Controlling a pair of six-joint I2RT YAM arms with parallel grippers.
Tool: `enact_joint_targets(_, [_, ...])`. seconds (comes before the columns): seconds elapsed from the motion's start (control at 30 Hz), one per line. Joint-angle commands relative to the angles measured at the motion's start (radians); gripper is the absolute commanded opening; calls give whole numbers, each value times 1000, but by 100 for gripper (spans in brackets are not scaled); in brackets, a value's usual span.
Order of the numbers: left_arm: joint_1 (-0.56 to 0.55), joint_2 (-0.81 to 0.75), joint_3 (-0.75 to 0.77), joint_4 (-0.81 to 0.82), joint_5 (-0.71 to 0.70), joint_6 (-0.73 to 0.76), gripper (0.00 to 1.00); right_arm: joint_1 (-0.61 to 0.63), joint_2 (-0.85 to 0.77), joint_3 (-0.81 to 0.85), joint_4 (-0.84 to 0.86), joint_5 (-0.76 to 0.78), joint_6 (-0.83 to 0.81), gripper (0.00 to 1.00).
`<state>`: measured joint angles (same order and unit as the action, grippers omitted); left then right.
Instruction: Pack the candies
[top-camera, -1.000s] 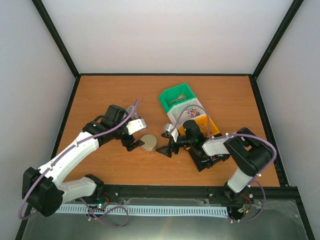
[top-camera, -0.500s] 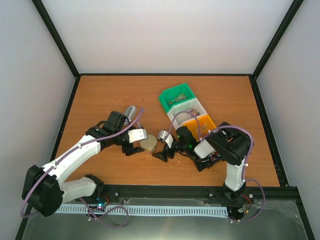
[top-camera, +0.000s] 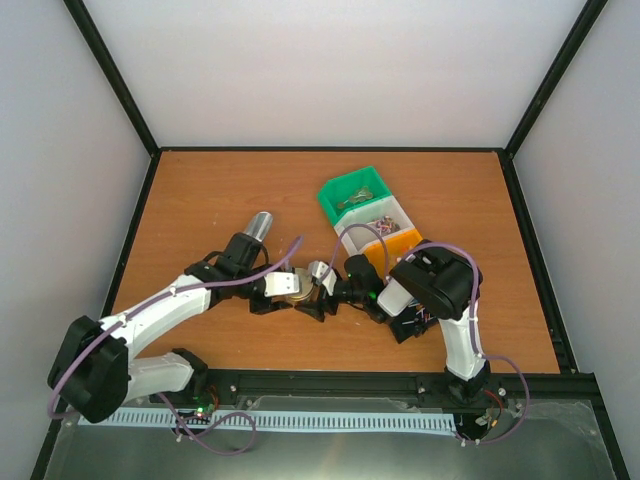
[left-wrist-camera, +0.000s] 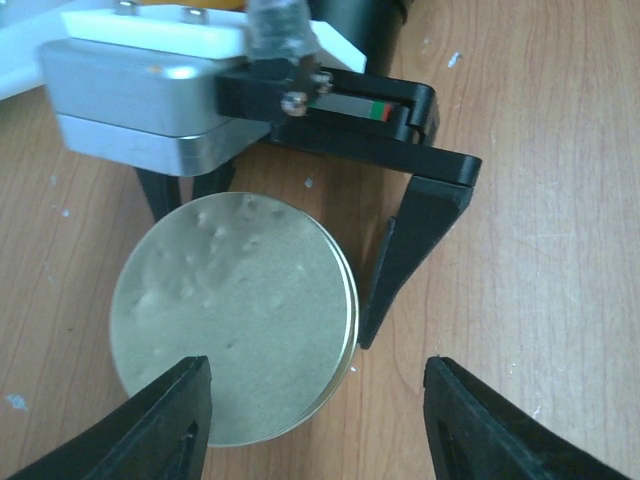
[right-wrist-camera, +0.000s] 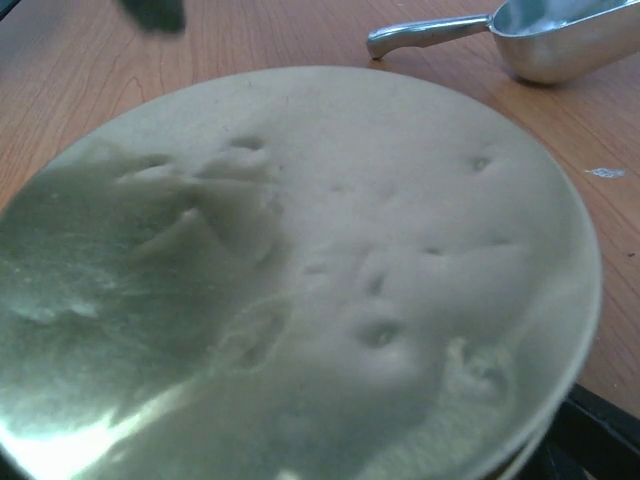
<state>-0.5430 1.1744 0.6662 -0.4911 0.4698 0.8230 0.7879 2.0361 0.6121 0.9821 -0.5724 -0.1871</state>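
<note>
The wooden table (top-camera: 200, 190) carries a lidded jar (left-wrist-camera: 235, 320) near its middle. A metal scoop (right-wrist-camera: 545, 35) lies at the jar's 11 o'clock. Green (top-camera: 372, 180), white (top-camera: 346, 236) and orange (top-camera: 412, 243) bins stand in a touching row at its 2 o'clock.

From overhead at the near edge, one camera takes in the whole table (top-camera: 220, 190). Both wrist cameras sit close over the same jar lid (left-wrist-camera: 235, 315).

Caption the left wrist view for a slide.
Open left gripper faces the right gripper across the lidded jar.
</note>
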Motion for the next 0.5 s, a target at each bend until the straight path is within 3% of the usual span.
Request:
enact_joint_targets(0.0, [-39, 23, -29, 91, -33, 60, 57, 11, 31, 17, 53, 8, -16, 100])
enact_joint_targets(0.2, [-57, 35, -46, 146, -66, 58, 51, 11, 61, 38, 72, -14, -25, 99])
enact_joint_targets(0.47, [-62, 48, -44, 184, -84, 48, 44, 12, 64, 24, 100, -19, -31, 83])
